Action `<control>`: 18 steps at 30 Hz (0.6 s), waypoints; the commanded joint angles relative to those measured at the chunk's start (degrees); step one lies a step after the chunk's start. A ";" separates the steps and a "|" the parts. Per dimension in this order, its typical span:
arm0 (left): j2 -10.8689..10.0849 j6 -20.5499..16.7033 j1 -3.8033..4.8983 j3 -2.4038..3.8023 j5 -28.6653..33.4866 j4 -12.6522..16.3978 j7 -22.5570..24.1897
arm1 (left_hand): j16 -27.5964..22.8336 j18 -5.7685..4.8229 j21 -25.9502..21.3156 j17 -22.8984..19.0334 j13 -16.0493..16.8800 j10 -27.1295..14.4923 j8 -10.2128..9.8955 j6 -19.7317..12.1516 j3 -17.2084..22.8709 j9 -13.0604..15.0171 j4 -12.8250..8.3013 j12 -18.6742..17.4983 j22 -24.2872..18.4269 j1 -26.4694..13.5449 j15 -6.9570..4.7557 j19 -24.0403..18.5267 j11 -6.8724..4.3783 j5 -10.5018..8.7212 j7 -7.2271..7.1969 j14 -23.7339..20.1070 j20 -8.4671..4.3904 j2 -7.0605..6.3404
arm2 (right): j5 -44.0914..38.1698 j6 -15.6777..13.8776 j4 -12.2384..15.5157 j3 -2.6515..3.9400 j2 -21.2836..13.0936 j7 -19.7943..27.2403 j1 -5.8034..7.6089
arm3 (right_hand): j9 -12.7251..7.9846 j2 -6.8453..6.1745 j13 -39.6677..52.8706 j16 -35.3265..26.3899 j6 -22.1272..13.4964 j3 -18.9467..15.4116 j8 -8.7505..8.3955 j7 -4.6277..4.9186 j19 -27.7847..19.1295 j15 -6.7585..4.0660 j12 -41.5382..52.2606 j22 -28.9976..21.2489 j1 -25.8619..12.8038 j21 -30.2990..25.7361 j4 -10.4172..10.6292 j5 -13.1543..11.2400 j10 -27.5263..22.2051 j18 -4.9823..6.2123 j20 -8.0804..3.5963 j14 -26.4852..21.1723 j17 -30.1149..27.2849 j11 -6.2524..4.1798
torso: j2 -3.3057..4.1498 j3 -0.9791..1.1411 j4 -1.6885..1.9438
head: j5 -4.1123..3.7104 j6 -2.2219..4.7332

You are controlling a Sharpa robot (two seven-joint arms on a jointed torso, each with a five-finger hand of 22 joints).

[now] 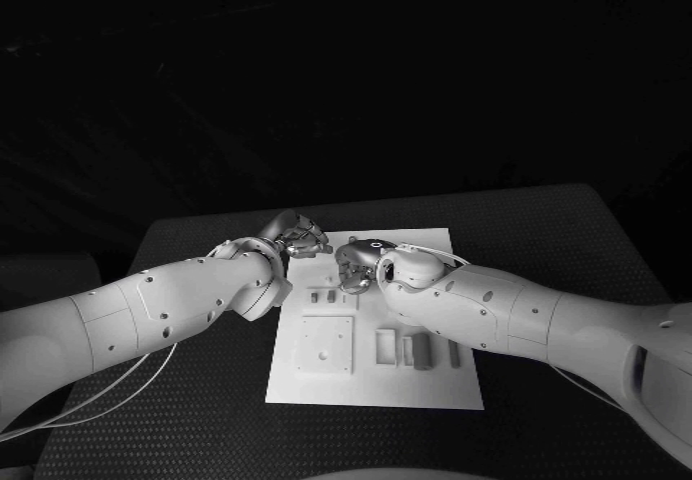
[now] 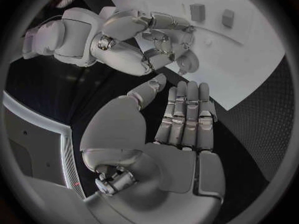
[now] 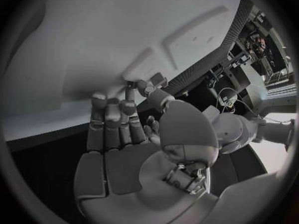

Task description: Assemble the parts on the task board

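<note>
The white task board [image 1: 433, 385] lies in the middle of the black table. Small parts [image 1: 421, 350] lie in its near half, and two more [image 1: 326, 296] sit near its left edge. My left hand [image 1: 296, 236] hovers by the board's far left corner; its fingers [image 2: 187, 117] are stretched flat side by side with nothing in them. My right hand [image 1: 361, 265] is over the far left part of the board [image 3: 87, 45]. Its fingertips [image 3: 115, 104] and thumb are clear of the small parts. It holds nothing. The right hand [image 2: 159, 40] is close in front of the left.
A raised square plate [image 1: 327, 345] sits on the board's near left. Two parts [image 2: 197, 10] stand on the board [image 2: 255, 59] on the near side of the right hand. Black table [image 1: 577, 230] surrounds the board on all sides.
</note>
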 commanded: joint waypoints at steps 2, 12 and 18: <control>0.06 -0.15 0.10 0.03 0.26 0.11 0.74 | -0.16 -0.09 -0.17 0.11 -0.10 0.34 -0.11 -0.30 0.11 -0.11 0.29 -0.32 -0.07 -0.24 0.18 0.21 0.00 -0.11 0.20 0.19 -0.10 0.40 | -1.15 0.71 -0.56 -0.27 0.03 -0.39 -0.41 | -0.07 0.57 0.05 0.18 1.27 -0.21 0.06 0.67 -0.34 -0.19 0.10 0.87 -0.12 -0.04 -0.23 -0.14 -0.27 0.39 -0.02 -0.16 -0.03 -0.21 | 0.02 -0.03 -0.05 | 0.16 -0.09; -0.01 -0.12 0.10 0.03 0.26 0.09 0.74 | -0.18 -0.09 -0.17 0.12 -0.11 0.34 -0.09 -0.32 0.11 -0.13 0.30 -0.34 -0.09 -0.26 0.19 0.19 0.01 -0.11 0.21 0.17 -0.09 0.42 | -1.26 0.13 -0.70 -0.27 -0.04 -0.39 -0.41 | -0.02 1.29 0.02 0.20 1.43 -0.19 0.13 0.58 -0.29 -0.28 0.11 0.85 -0.10 0.00 -0.11 -0.10 -0.17 0.39 0.00 -0.10 -0.05 -0.31 | -0.01 -0.01 -0.07 | 0.21 -0.09; -0.05 0.08 0.10 0.03 0.27 0.07 0.59 | -0.19 -0.10 -0.17 0.13 -0.12 0.33 -0.09 -0.34 0.11 -0.14 0.32 -0.35 -0.10 -0.27 0.19 0.19 0.02 -0.11 0.21 0.17 -0.08 0.45 | -1.26 -0.28 -0.77 -0.27 -0.13 -0.36 -0.41 | -0.02 1.88 -0.01 0.19 1.45 -0.15 0.13 0.56 -0.28 -0.32 0.09 0.84 -0.12 0.00 -0.05 -0.10 -0.15 0.39 0.01 -0.08 -0.06 -0.34 | -0.01 0.00 -0.06 | 0.22 -0.07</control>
